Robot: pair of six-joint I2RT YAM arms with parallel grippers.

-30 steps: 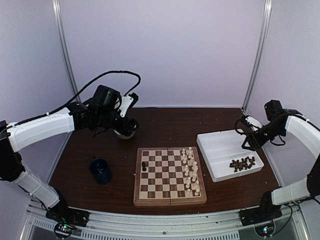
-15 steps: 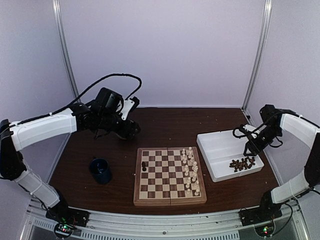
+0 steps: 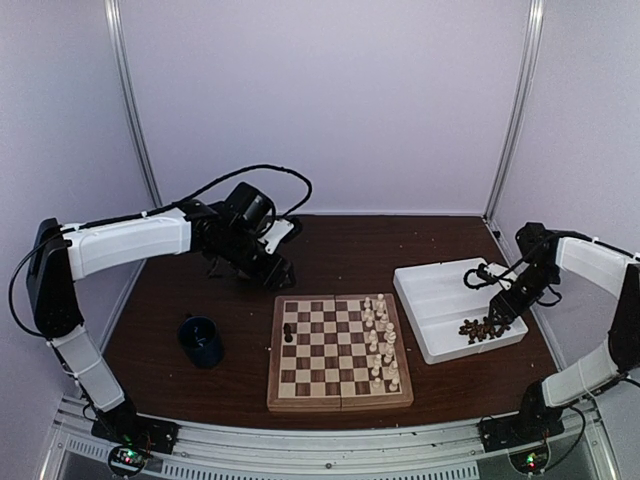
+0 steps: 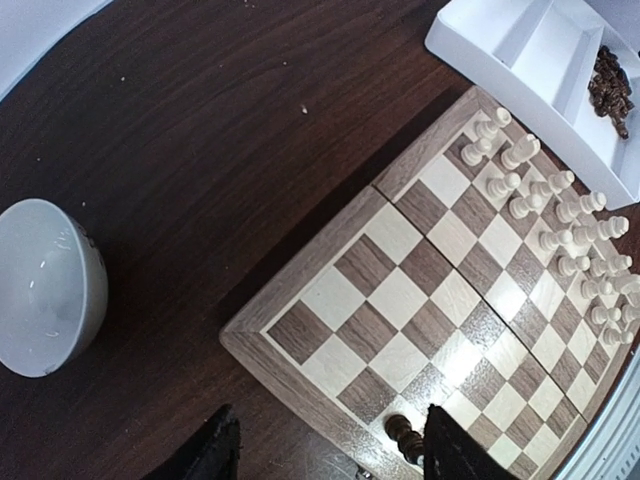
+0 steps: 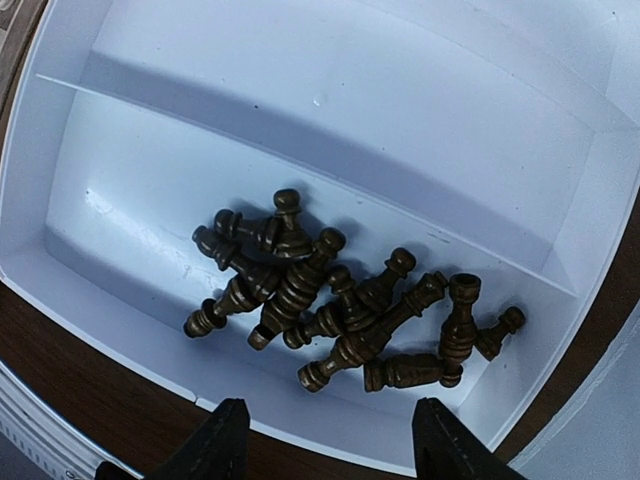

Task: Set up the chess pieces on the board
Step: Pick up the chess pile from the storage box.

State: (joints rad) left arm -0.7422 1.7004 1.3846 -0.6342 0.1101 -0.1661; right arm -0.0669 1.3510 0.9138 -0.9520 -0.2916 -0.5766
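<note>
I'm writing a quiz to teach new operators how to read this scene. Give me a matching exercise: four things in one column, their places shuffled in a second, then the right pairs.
Things:
1. cream pieces
2. dark pile
3. lone dark piece
4. mug

Places (top view):
A. on the table, left of the board
B. in the tray
C. on the board's right columns
D. by the board's left edge

Pairs: 1-C, 2-B, 3-D, 4-A
</note>
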